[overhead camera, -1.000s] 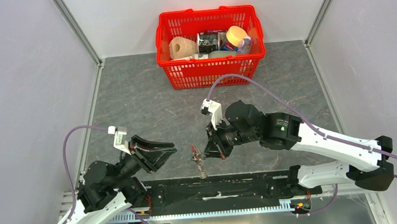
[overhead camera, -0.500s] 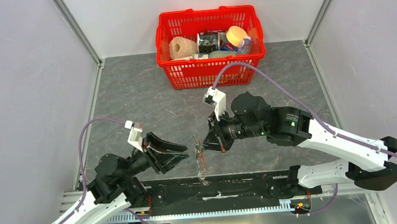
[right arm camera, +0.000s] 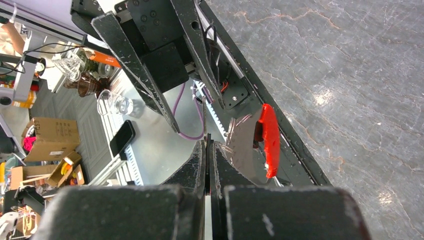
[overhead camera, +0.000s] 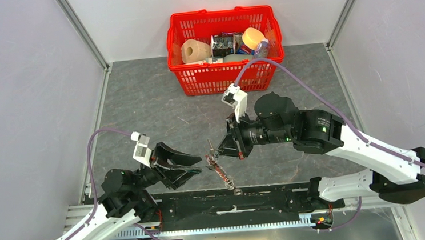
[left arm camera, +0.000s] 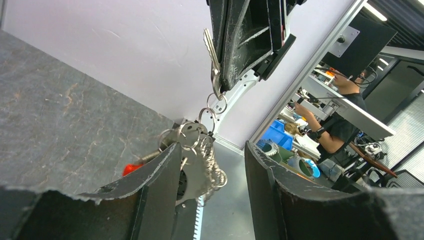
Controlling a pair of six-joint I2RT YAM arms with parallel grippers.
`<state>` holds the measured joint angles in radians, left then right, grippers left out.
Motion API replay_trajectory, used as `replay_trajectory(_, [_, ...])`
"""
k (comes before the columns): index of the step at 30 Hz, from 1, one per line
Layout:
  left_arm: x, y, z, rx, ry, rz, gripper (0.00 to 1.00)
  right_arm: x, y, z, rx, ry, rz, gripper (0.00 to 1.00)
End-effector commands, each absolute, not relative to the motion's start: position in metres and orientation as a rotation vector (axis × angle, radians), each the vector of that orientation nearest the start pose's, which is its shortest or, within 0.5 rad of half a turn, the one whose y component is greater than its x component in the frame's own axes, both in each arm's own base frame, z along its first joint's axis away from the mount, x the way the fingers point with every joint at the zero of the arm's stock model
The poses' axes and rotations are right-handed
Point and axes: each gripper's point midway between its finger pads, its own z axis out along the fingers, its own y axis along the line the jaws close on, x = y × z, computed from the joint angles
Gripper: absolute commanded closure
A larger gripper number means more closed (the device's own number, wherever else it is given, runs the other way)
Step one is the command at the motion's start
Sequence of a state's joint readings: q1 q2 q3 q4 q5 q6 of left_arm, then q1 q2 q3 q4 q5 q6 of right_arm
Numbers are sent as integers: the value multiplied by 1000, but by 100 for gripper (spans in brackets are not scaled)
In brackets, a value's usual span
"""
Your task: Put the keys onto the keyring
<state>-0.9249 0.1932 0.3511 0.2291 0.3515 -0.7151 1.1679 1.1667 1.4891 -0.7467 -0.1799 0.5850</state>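
Observation:
My right gripper (overhead camera: 218, 153) is shut on the key, a thin flat piece pinched edge-on between its pads (right arm camera: 206, 145). In the left wrist view the key's silvery blade (left arm camera: 210, 46) sticks out beside those fingers. Small rings link it down to the keyring (overhead camera: 222, 174), which hangs in the air. The keyring's silvery cluster (left arm camera: 196, 150) and red strap (right arm camera: 269, 140) show in the wrist views. My left gripper (overhead camera: 197, 164) is open beside the bunch. In its own view (left arm camera: 212, 147) the cluster hangs between its fingers, close to the left finger (left arm camera: 150, 190); touching or not, I cannot tell.
A red basket (overhead camera: 226, 65) with a paper roll and packets stands at the back of the grey table. A black rail (overhead camera: 262, 199) runs along the near edge under the hanging bunch. Grey walls close in on both sides.
My right gripper has risen with the bunch, which now trails toward the near right. My left gripper has come forward up to the bunch.

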Motion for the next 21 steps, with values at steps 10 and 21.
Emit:
replay_trajectory(10, [51, -225, 349, 560, 1088, -1643, 43, 89, 333, 392, -662, 2057, 1273, 100])
replay_trajectory(21, [52, -231, 355, 579, 1073, -1664, 43, 93, 335, 395, -637, 2056, 1267, 100])
